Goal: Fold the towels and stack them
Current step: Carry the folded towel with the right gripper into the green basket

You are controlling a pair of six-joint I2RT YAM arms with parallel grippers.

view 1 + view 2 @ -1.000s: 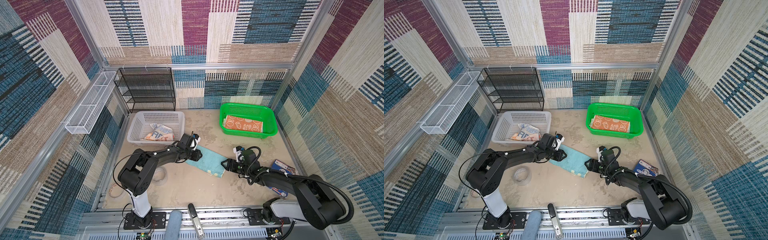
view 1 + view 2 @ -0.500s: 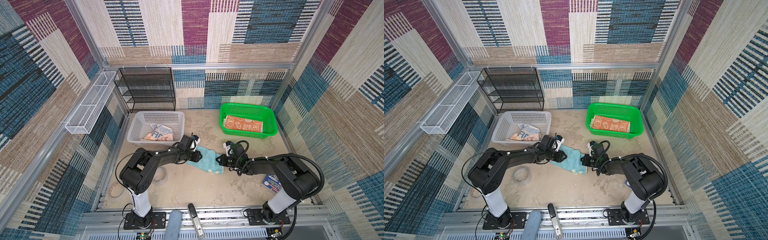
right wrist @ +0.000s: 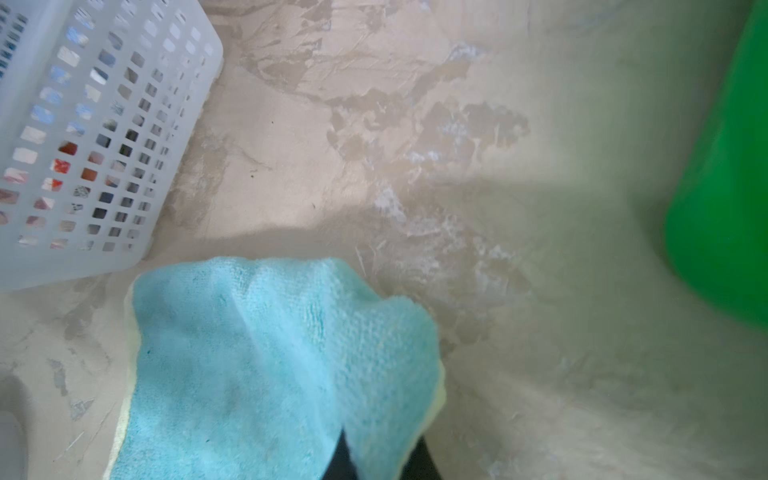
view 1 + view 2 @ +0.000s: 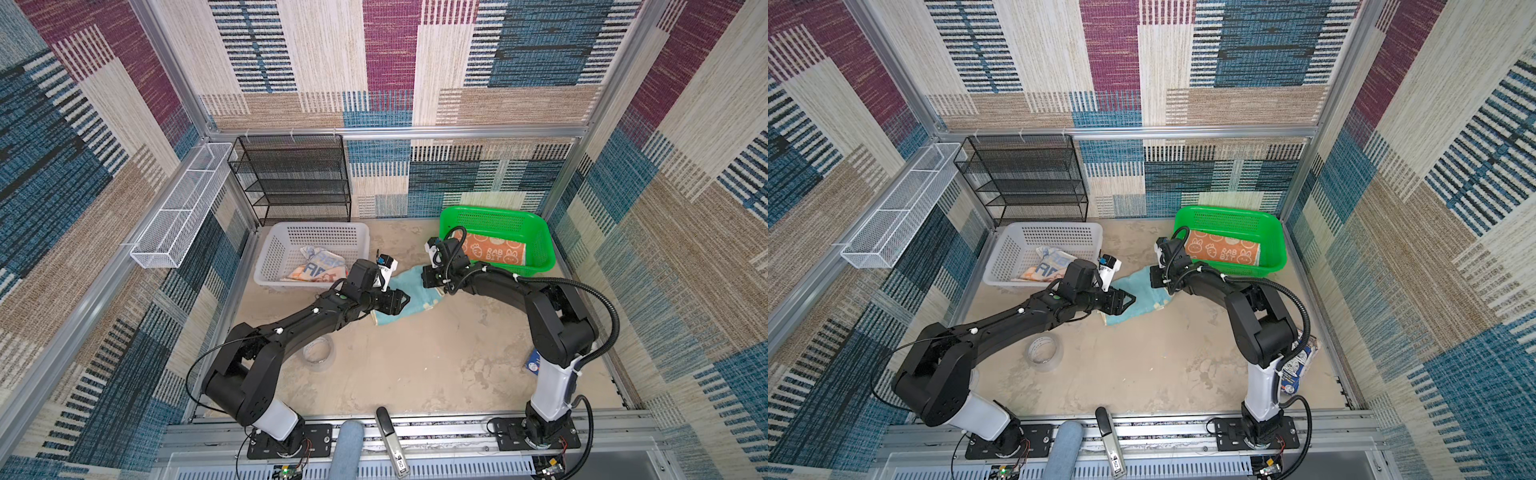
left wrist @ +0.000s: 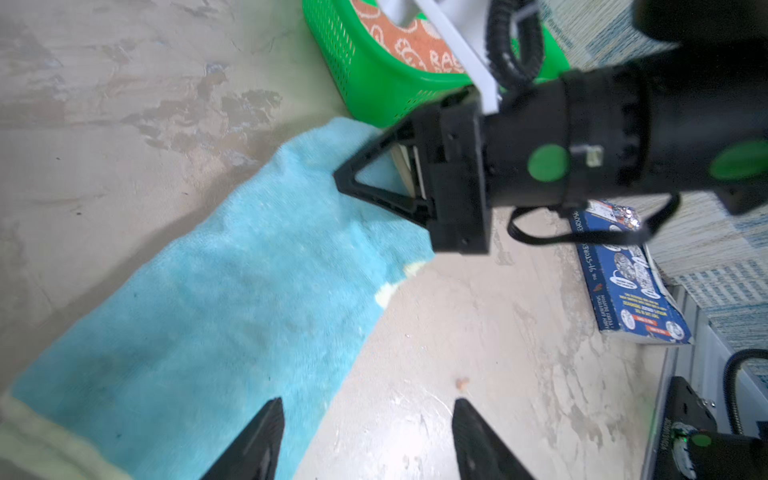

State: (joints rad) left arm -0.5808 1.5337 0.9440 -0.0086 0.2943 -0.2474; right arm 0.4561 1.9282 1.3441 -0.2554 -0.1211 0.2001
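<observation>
Here the left arm stretches low from its base at the front rail toward the middle of the floor [image 4: 415,374]. Its forearm is nearly level, and the left gripper [image 4: 400,300] hovers over the near end of the teal towel [image 4: 415,286]. In the left wrist view its fingers [image 5: 266,436] are spread, one above the cloth's edge and one above bare floor, gripping nothing. The right arm bends up from its base and folds sharply at the elbow. It reaches back down so that the right gripper [image 4: 427,281] meets the towel's far end, just beside the green basket [image 4: 540,245]. There its jaws are pressed together on a bunch of teal cloth, as the right wrist view shows [image 3: 376,461]. The towel lies as a long strip between the two grippers. A pale yellow rim shows along its near short end, and its far corner is close to the green basket's near wall. An orange towel [image 4: 494,251] lies flat in that basket, and a lettered towel [image 4: 320,266] sits crumpled in the white basket [image 4: 270,257]. Bare floor opens wide between the teal towel and the front rail. It is broken only by a tape roll [image 4: 319,353] near the left forearm and a book [image 4: 1300,365] behind the right arm's base.
</observation>
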